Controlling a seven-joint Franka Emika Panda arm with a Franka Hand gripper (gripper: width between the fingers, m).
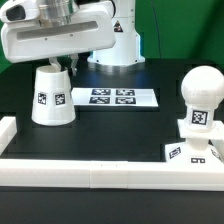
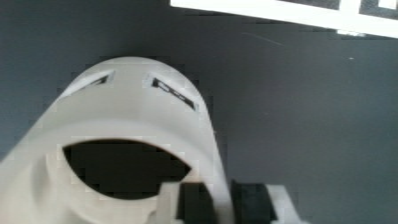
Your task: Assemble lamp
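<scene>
The black table (image 1: 110,125) has a white rim. The shade (image 1: 50,98) stands near the marker board (image 1: 112,97). Your gripper (image 1: 55,62) sits at its top; I cannot tell if the jaws squeeze. Make sure you have the rim firmly and lift it straight up, then carry it over to the bulb (image 1: 203,88).

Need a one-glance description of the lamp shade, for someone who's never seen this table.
On the black table, look to the exterior view's left of the marker board, directly under the gripper. The shade is the white tapered cup standing there with two square tags on its side. The bulb, by contrast, has a round head and stands on the base.
</scene>
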